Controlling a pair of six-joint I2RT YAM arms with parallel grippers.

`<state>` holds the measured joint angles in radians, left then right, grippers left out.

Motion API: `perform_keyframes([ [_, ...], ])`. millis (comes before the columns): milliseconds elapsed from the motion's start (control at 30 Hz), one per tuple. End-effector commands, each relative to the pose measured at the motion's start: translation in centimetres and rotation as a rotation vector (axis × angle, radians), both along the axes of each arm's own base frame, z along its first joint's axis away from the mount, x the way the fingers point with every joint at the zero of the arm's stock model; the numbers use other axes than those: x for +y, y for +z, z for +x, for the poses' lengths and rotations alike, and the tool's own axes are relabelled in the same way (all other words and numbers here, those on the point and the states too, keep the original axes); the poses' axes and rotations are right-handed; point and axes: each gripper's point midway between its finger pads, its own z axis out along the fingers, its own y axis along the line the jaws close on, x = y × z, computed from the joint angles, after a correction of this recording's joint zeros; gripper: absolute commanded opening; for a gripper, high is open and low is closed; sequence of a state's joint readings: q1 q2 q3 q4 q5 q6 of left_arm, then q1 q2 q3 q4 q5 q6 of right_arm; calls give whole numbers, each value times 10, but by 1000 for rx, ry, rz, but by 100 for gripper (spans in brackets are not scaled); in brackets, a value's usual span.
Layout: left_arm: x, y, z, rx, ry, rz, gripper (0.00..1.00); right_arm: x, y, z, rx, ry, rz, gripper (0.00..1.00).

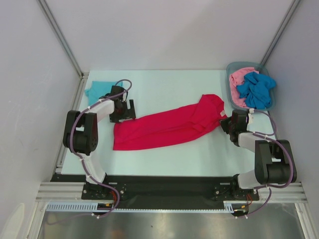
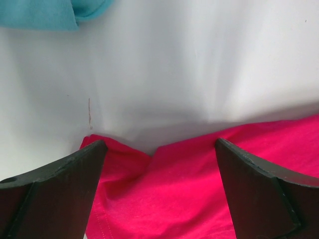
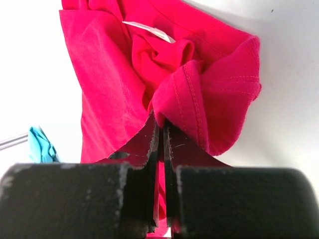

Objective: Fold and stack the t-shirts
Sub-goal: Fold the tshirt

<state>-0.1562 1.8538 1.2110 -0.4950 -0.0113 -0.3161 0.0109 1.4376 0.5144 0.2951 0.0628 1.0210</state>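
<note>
The left gripper (image 2: 160,144) has its two dark fingers spread wide apart, low over the rumpled edge of a bright red cloth t-shirt (image 2: 199,184). The shirt lies on a white table surface (image 2: 199,64). A light teal cloth shirt (image 2: 45,12) peeks in at the far left corner, well apart from the red one.

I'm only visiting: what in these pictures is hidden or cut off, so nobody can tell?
- Top view: the pink shirt in the grey bin lies mostly under the blue shirt.
- Left wrist view: the teal shirt is cut off by the top edge.
- Right wrist view: the shut right fingers hide the red shirt fold they pinch.
- Left wrist view: whether the open left fingers touch the red shirt is unclear.
</note>
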Motion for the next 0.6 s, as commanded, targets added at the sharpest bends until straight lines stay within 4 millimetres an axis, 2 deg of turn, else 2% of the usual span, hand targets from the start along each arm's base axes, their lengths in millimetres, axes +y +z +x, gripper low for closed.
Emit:
perform_keyframes([
  [0,10,-3,4,11,-2,17,98,-1,19,8,-75,-12,8,0],
  [167,2,-6,-3,19,-18,9,76,-12,19,11,-75,-42,10,0],
  [333,-15,-7,-14,50,-58,-29,75,-11,20,12,-77,-45,17,0],
  [467,-37,-14,-32,90,-112,-41,76,-12,21,12,-79,-45,15,0],
  [567,-46,-15,-45,110,-134,-51,77,-12,22,13,-80,-45,10,0],
])
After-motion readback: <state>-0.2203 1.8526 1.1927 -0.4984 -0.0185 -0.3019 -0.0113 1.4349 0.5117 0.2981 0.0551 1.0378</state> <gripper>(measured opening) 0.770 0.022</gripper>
